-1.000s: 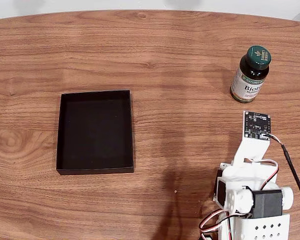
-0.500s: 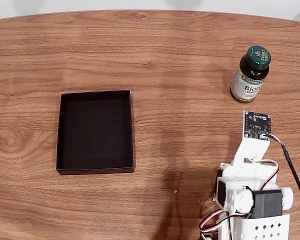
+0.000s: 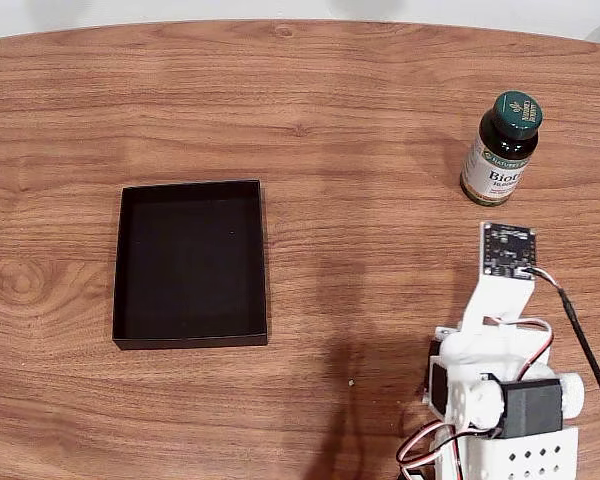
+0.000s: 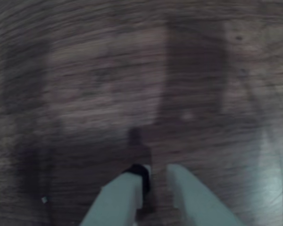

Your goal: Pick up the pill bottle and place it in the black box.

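Pill bottle (image 3: 502, 149) upright near the table's (image 3: 360, 110) far right corner in the fixed view, untouched, cap on. Black box (image 3: 190, 262) sits well apart toward the left side, nothing in it. Arm (image 3: 500, 340) at the near right edge, just short of the bottle. Wrist view: hand (image 4: 154, 181) low over bare wood, fingers close together with only a narrow gap, holding nothing.

Risks, as I judge them: the hand needs to open wider before closing in, or a fingertip clips the bottle and tips it. Bottle is tall and narrow, so a sideways nudge could roll it off the far edge. A smooth round body could also slip on the long carry to the box.
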`<move>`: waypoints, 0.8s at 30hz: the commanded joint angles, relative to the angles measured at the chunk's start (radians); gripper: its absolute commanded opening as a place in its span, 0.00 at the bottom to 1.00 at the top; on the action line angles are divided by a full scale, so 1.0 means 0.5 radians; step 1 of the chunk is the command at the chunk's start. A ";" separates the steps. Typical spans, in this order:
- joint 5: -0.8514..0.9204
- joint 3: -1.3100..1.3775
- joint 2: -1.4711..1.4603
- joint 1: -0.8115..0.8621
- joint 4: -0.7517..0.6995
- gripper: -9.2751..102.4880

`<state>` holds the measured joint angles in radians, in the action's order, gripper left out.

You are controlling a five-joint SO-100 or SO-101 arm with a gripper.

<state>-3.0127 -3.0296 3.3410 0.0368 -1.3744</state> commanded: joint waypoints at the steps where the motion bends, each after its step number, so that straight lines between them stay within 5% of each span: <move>1: 0.052 0.000 -0.003 0.021 -0.276 0.09; 4: -0.451 0.000 -0.003 0.025 -0.255 0.08; 11: -0.445 0.003 -0.031 0.163 0.163 0.08; 16: -0.276 0.003 -0.279 0.344 0.807 0.09; 24: -0.325 0.003 -0.574 0.525 1.513 0.36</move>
<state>-3.1554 -3.0450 3.1017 0.2684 -0.7609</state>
